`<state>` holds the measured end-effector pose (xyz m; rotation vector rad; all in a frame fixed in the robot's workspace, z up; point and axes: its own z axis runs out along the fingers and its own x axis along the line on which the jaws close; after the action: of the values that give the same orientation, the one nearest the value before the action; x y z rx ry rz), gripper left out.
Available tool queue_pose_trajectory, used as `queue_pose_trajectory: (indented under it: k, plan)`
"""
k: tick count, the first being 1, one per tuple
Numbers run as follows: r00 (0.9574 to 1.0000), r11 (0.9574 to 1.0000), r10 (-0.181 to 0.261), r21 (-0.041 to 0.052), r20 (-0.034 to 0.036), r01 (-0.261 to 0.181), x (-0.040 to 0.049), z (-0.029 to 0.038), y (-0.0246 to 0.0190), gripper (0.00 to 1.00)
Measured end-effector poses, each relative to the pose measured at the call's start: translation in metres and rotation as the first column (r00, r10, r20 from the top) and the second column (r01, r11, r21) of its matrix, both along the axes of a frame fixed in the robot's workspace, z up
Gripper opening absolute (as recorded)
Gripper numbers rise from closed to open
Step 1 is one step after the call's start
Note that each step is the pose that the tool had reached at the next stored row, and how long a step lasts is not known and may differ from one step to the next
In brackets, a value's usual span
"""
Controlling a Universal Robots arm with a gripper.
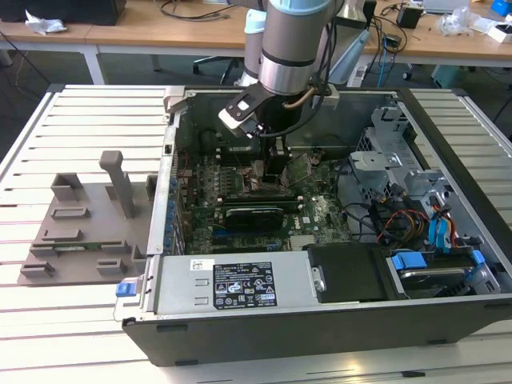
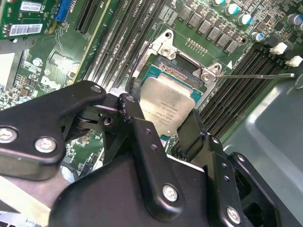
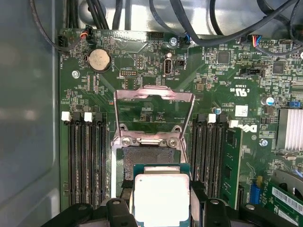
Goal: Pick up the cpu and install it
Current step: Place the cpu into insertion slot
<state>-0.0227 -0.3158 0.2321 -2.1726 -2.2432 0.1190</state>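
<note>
Gripper (image 2: 161, 118), the black two-finger one, is pinching the small square silver-topped cpu (image 2: 166, 105) right over the open black socket (image 3: 147, 155). I can't tell if it's touching; fingers (image 2: 137, 124) hide its sides.

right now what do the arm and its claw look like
The arm is a silver-grey cylinder with a pale blue cap. A tan cable curves at the wrist, beside a small white-faced box. The claw is matte black linkage bars joined by silver screws.
</note>
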Motion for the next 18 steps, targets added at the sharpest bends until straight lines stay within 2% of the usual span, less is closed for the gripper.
queue_pose_trajectory:
  k: [5,18]
  plan:
    - [1.0000,1.0000,-0.001,-0.0001,0.0000,0.001,0.0000,-0.0069,0.0027,0.55]
    - [0.9999,0.9999,-0.012,0.0000,0.0000,0.012,0.0000,-0.0157,0.0030,0.55]
